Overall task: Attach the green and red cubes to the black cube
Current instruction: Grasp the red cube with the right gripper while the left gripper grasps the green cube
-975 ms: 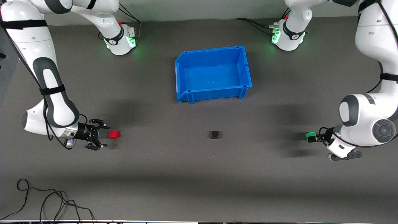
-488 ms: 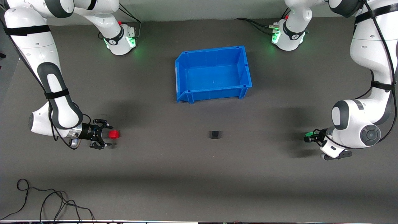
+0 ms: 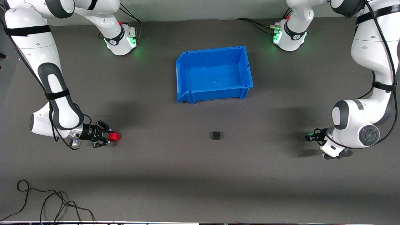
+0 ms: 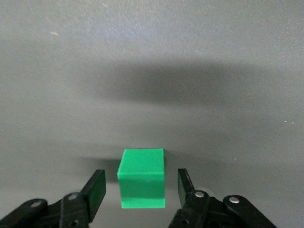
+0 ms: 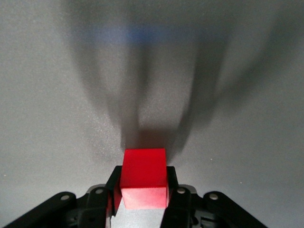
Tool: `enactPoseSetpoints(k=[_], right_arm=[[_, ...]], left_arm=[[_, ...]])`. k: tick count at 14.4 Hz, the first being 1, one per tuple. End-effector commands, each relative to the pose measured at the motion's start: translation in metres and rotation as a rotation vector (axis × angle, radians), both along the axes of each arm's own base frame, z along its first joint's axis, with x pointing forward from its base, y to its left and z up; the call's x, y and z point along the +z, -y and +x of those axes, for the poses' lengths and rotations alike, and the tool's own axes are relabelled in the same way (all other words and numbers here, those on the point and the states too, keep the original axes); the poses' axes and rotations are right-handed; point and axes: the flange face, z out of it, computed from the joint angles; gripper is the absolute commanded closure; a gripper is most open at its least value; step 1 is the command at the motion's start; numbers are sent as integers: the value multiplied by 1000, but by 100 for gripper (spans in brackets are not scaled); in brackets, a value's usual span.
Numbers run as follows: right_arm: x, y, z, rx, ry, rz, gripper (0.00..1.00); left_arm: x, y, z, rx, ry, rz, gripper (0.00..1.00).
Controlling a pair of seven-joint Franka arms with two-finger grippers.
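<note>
Right gripper (image 5: 141, 202) clamps red cube (image 5: 144, 177); left gripper (image 4: 141, 185) straddles green cube (image 4: 142, 184), jaws apart, ungripped. Black cube (image 3: 216, 135) on table between us, nearer camera than blue bin (image 3: 187, 93), awaiting both.

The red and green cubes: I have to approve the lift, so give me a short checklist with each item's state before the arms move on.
1. Right gripper shut on the red cube: ok, fingers press both sides.
2. Left gripper shut on the green cube: not ok, fingers are open with gaps on both sides.
3. Green cube centred between the left fingers: ok.
4. Black cube lying free on the table between the two arms: ok.
5. Blue bin off the straight path from either cube to the black cube: ok, it sits farther from the front camera.
</note>
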Motion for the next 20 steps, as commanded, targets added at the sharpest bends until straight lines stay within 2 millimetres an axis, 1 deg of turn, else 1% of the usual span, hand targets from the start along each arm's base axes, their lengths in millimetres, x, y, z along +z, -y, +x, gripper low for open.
enactPoseSetpoints(k=[1,3,5,6,7,8,9,10,11,12,13,14,15,16,17,19,20], right_arm=[[1,-4,3,-7,23,13,58],[8,-8,6,-8,27,16,58],[10,-13,7,-3,28,17,66],[11,-14,8,-1,29,17,69],[12,-14,8,-5,29,18,69],[16,-17,10,-15,26,20,69],[23,-23,14,-24,31,21,69],[30,-37,18,-22,31,21,69],[39,-50,23,-32,31,21,69],[44,-62,26,-38,27,21,69],[49,-72,29,-44,23,22,69],[53,-84,32,-48,21,22,69],[54,-94,32,-50,13,22,69],[55,-103,33,-47,11,22,69],[56,-108,33,-54,4,22,69],[57,-121,33,-44,2,22,69],[58,-123,34,-46,0,22,69]], left_arm=[[1,-2,-1,-2,30,23,30],[-1,-1,-1,-1,29,21,31],[0,1,-1,-2,32,21,38],[0,0,0,-1,37,21,40],[1,-1,0,-6,39,21,42],[0,0,0,-13,38,19,47],[0,-2,1,-15,39,19,49],[-1,-1,1,-16,40,18,49],[-1,0,1,-17,41,18,52],[-1,0,1,-19,40,18,55],[-1,0,1,-17,40,18,60],[1,0,1,-17,41,18,68],[3,-2,3,-6,44,21,79],[7,-1,5,0,46,23,92],[8,-1,6,5,47,22,100],[21,-2,12,29,62,18,100],[32,-1,14,68,55,25,100]])
